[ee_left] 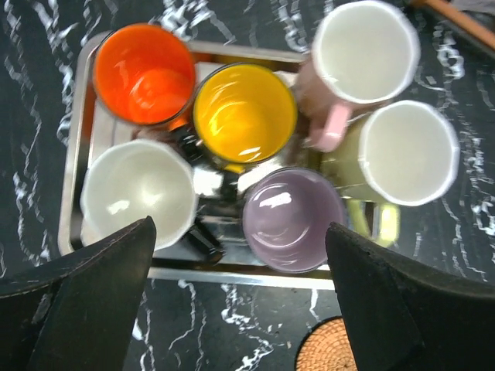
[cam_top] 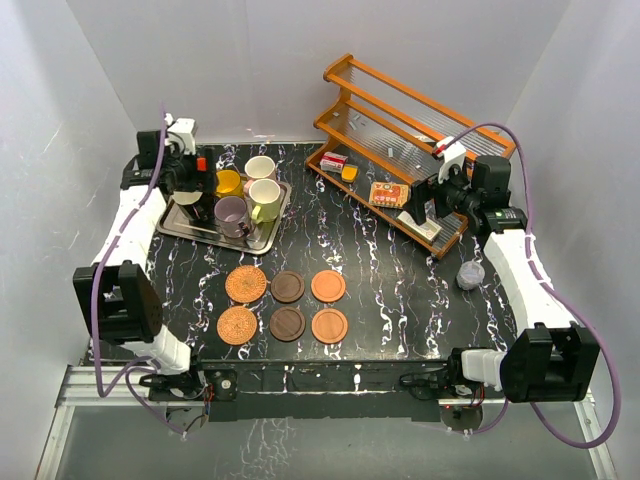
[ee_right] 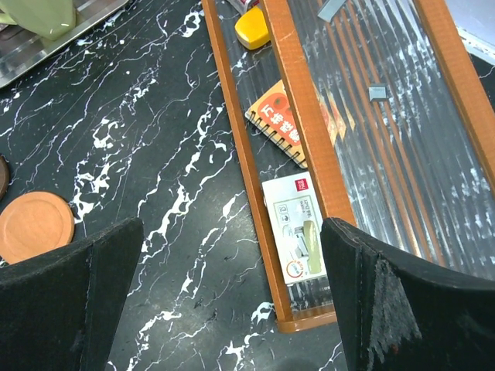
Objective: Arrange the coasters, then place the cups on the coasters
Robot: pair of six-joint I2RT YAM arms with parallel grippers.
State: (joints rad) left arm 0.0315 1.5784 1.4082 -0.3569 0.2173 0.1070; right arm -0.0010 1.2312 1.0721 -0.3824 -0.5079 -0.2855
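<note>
Left hand (ee_left: 240, 232): fingers (ee_left: 93, 309) wide apart, nothing between them, hovering above the near edge of the rectangular steel tray (ee_left: 76, 162), which sits far-left on the black marble-pattern table (cam_top: 400, 290). All six mugs are upright on that tray, none on a coaster. Glossy orange mug (ee_left: 144, 73) is at the far-left corner, with the yellow mug (ee_left: 244, 114) just beside it. Cream-pink mug (ee_left: 365, 50) is far-right, with the pale yellow-green mug (ee_left: 410, 152) just beside it on the near side. Lilac mug (ee_left: 294, 219) is near-middle and the black mug with white inside (ee_left: 138, 192) near-left. Coasters lie flat mid-table in a two-by-three grid, on the arms' side of the tray, none touching. The two woven tan round coasters (cam_top: 246, 284) make the left column, the two dark brown wooden coasters (cam_top: 288, 287) the middle and the two smooth orange-brown wooden coasters (cam_top: 328, 286) the right. Right hand (ee_right: 228, 232): fingers apart, gripping nothing, over the lower shelf of the orange wooden two-tier rack (ee_right: 255, 170) with ribbed clear shelves. On the rack's lower shelf are an orange spiral notebook (ee_right: 282, 124), a white packaged card (ee_right: 298, 232) and a small yellow block (ee_right: 253, 27). Small translucent grey handleless cup (cam_top: 470, 273) stands on the table near the rack's near end, beside the right arm.
</note>
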